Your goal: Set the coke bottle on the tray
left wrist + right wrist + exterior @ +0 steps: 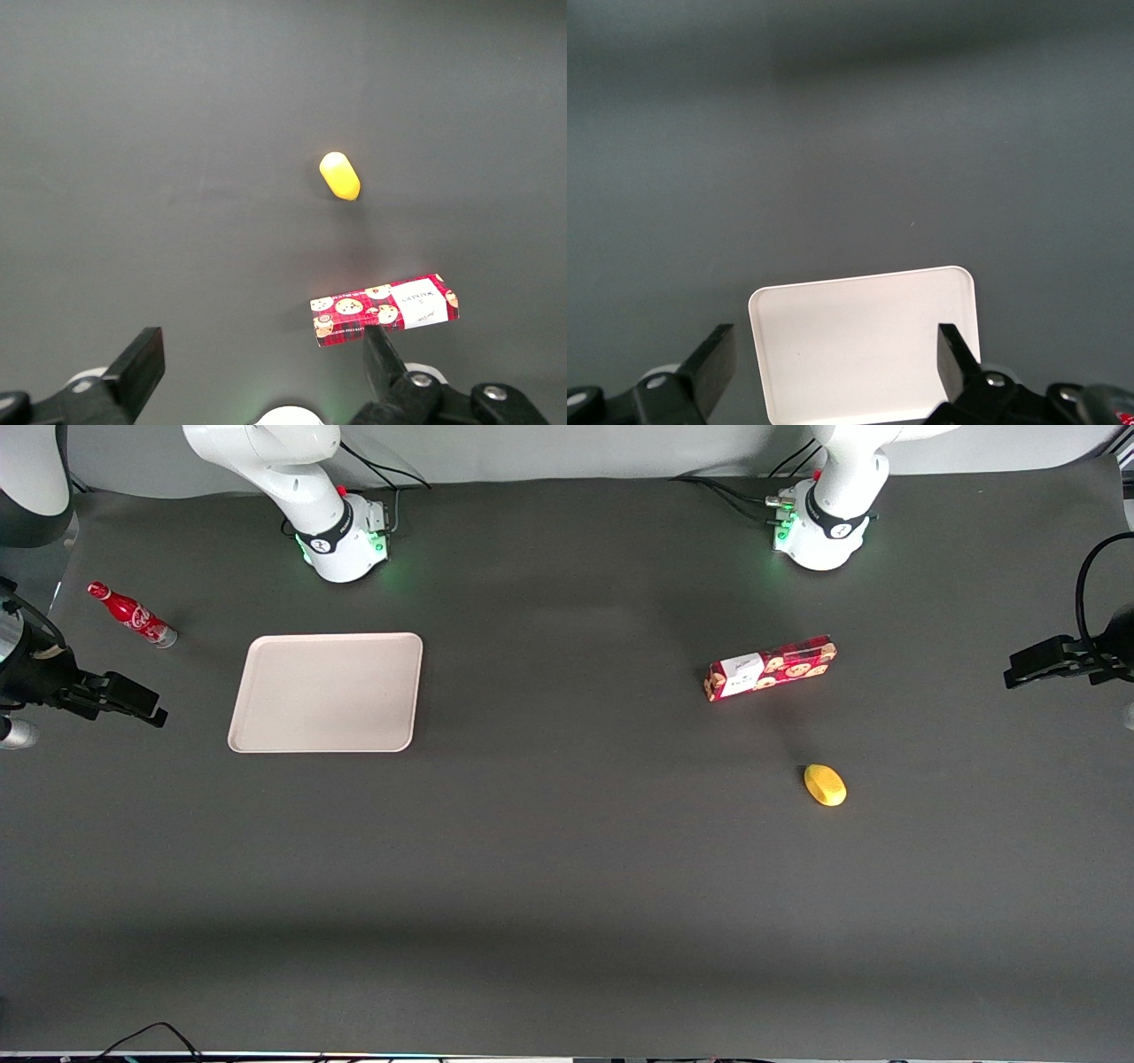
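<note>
The coke bottle [131,615], small and red with a red cap and white script, lies on its side on the dark table at the working arm's end. The beige tray [326,693] lies flat beside it, toward the middle of the table, with nothing on it. My gripper [142,703] hangs above the table, nearer to the front camera than the bottle and beside the tray's short edge. It is open and empty. In the right wrist view the fingers [716,354] stand wide apart, and the tray [864,354] shows between them below the gripper [834,336].
A red cookie box [771,669] lies toward the parked arm's end, also in the left wrist view [385,310]. A yellow oval object [825,785] sits nearer the front camera than the box, also in the left wrist view [340,175].
</note>
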You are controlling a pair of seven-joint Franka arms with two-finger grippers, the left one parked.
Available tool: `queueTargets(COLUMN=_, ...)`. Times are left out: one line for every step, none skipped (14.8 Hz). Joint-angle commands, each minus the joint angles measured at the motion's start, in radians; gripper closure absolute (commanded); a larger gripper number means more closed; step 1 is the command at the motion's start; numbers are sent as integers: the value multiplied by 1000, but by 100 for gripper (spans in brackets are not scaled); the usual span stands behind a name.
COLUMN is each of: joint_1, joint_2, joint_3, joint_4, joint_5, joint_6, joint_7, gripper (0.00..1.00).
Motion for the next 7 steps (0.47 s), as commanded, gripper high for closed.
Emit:
queueTargets(joint_1=0, joint_2=8, joint_3=0, joint_4=23, joint_5=16, joint_6=-14, joint_7=5, gripper=0)
queueTargets(joint_1=-2, joint_2=8, joint_3=1, joint_4=23, joint_5=18, joint_6=-14, joint_7=6, gripper=0)
queueTargets(joint_1=-2, joint_2=8, joint_3=1, joint_4=23, joint_5=18, joint_6=-14, joint_7=6, gripper=0)
queueTargets(joint_1=-2, joint_2=8, joint_3=1, joint_4=23, joint_5=18, joint_6=-14, joint_7=6, gripper=0)
queueTargets(joint_1=-2, joint_2=8, joint_3=1, joint_4=22, joint_5=16, joint_6=-14, joint_7=6, gripper=0)
queueTargets(joint_1=0, joint_2=6, joint_3=10, joint_4=21, joint_5=4, joint_6=-14, joint_7=10, gripper=0)
queueTargets(joint_1=3, joint_2=6, joint_3=15, joint_4=23, joint_5=-37, joint_6=-14, joint_7=8, gripper=0)
